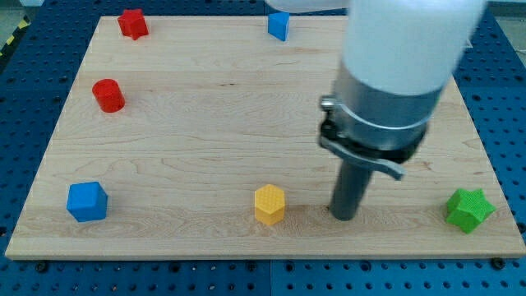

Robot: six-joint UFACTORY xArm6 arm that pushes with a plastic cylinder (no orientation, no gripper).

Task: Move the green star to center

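- My tip [345, 216] rests on the counter [205, 123] near the view's bottom edge, between the yellow hexagonal block [269, 204] on its left and the green star [469, 209] on its right.
- The lane from my tip to the green star is bare wood; the star sits close to the counter's bottom right corner.
- The yellow hexagonal block stands near my tip, with a small gap of wood between them.
- The counter's middle is open, with nothing standing there.
- The blue cube [87, 201], red cylinder [108, 95], red block [132, 23] and small blue block [279, 25] all hug the left side and top edge, well apart from my tip.
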